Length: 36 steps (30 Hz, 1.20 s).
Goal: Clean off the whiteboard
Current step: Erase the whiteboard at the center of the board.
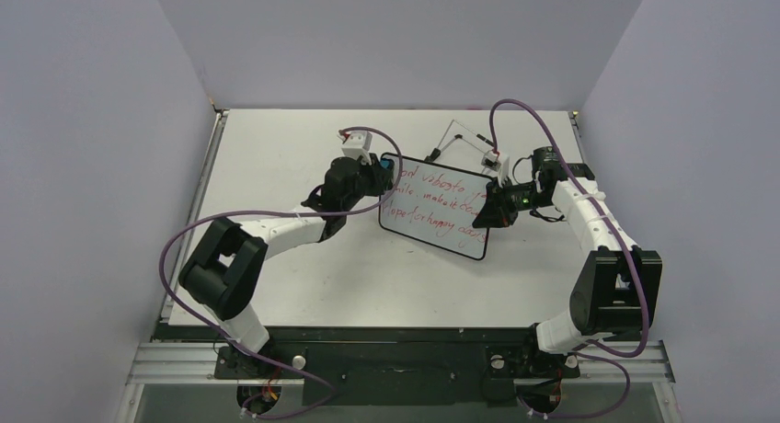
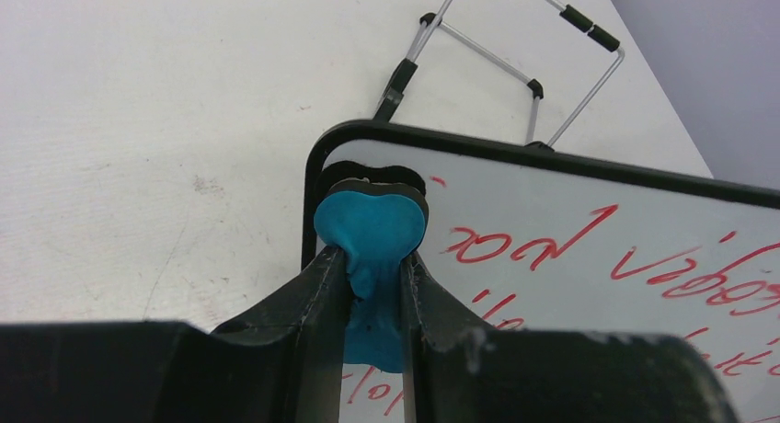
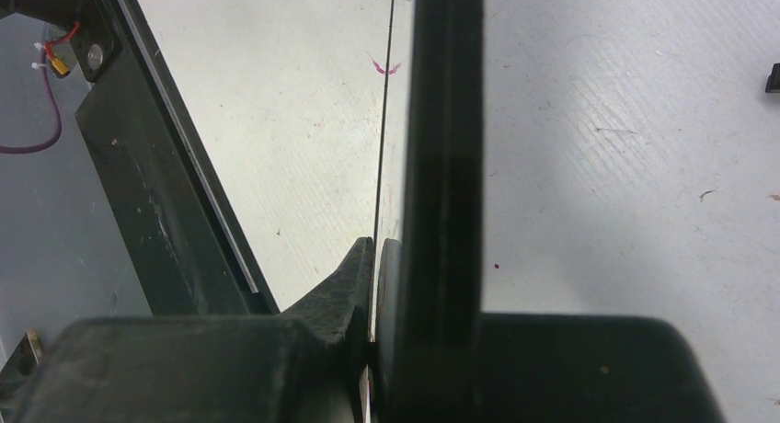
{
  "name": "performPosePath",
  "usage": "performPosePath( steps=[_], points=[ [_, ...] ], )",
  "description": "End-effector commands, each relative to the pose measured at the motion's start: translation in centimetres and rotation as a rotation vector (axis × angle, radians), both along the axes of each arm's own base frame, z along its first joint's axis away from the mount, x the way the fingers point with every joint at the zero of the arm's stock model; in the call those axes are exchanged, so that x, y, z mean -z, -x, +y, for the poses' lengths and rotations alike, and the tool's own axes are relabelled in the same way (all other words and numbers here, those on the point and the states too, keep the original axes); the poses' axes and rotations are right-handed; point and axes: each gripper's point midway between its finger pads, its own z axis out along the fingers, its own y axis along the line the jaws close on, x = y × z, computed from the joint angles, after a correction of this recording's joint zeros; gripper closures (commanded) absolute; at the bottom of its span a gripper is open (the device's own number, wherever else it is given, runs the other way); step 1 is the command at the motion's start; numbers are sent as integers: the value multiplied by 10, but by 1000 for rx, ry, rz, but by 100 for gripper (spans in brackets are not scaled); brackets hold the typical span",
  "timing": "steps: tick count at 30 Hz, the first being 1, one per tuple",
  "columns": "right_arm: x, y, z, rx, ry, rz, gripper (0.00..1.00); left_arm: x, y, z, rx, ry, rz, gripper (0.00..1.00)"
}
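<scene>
Two grips you see: your left tool [image 2: 372,257] clamps one blue eraser [image 2: 370,222] against one whiteboard [image 2: 570,211]; your right tool [image 3: 377,246] pinches its edge. One wire easel [image 2: 402,75] lies behind.

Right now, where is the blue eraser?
In the left wrist view, the blue eraser sits clamped in the left pincer at a corner of the whiteboard, near the wire easel stand.

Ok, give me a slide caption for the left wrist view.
Left gripper holds the blue eraser at a corner of the whiteboard, red writing unwiped, wire easel beyond.
</scene>
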Motion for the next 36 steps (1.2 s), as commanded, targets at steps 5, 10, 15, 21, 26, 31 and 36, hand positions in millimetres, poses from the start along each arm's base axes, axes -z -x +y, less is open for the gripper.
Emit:
performPosePath(
  steps=[5,10,15,21,26,31,36],
  points=[
    [-3,8,7,-81,7,-30,100,-57,-17,-18,44,88,-95,100],
    [-3,9,7,-83,7,-29,100,-34,-2,-28,92,69,-55,100],
    [-3,9,7,-82,7,-28,100,0,19,-28,100,31,-2,100],
    [-2,9,7,-84,6,-27,100,7,21,-16,58,-25,16,100],
    [-4,9,7,-81,5,-30,100,-26,-9,-4,3,-8,-19,100],
    [-3,9,6,-82,6,-31,100,-55,-30,2,-46,-20,-57,100],
    [-4,9,6,-82,6,-32,100,-48,-30,0,-46,-61,-48,100]
  ],
)
